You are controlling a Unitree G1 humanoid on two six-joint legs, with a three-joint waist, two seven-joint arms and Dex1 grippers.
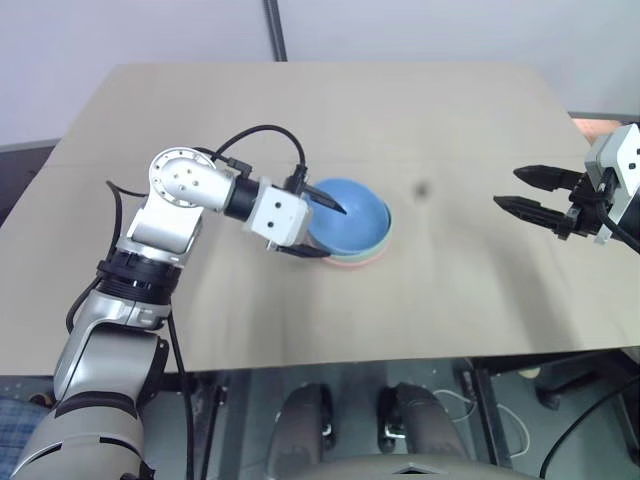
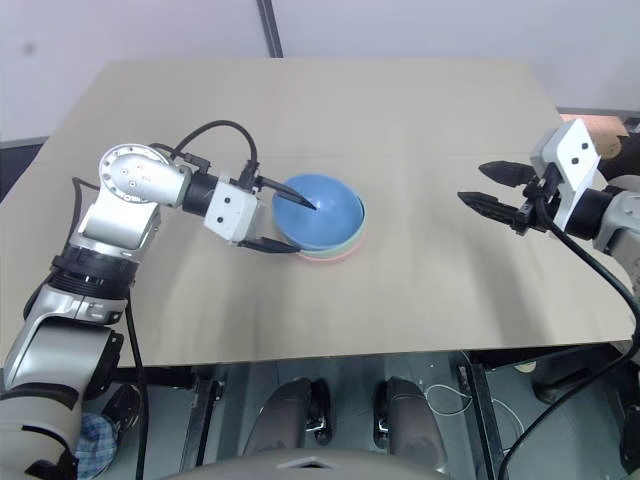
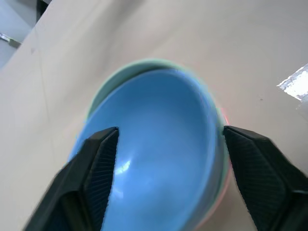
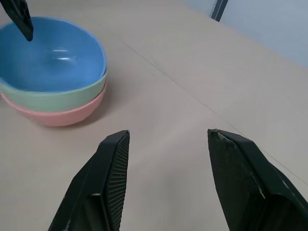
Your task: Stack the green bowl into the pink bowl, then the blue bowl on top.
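Seen from the head camera: three small round matte plastic bowls nested near the middle of the pale tan tabletop (image 1: 460,280), sky-blue bowl (image 1: 352,218) uppermost, pale mint-green bowl (image 1: 375,250) showing as a thin rim beneath it, salmon-pink bowl (image 1: 345,263) at the bottom, resting on the tabletop. Left pincer (image 1: 315,225) reaching in from the robot's left, released, one black finger over the blue bowl's inside, the other outside the stack, low by the pink rim; straddling the near wall without clamping it. Right pincer (image 1: 520,190) well apart to the robot's right, raised above the tabletop, its two black fingers spread with nothing between them, pointing toward the stack. A small dark spot (image 1: 421,188) on the tabletop between stack and right pincer. From the left wrist: blue bowl (image 3: 159,154) close up, tipped slightly inside the green bowl (image 3: 139,67), a sliver of pink (image 3: 225,120) at one edge; black ribbed fingers (image 3: 98,168) on either side, gaps visible between pads and bowl wall. From the right wrist: stack in side view, blue (image 4: 48,60) in green (image 4: 57,98) in pink (image 4: 62,115), all upright; tip of the left pincer's finger (image 4: 21,19) dipping over the blue bowl; own fingers (image 4: 113,173) wide apart over bare tabletop (image 4: 192,86).
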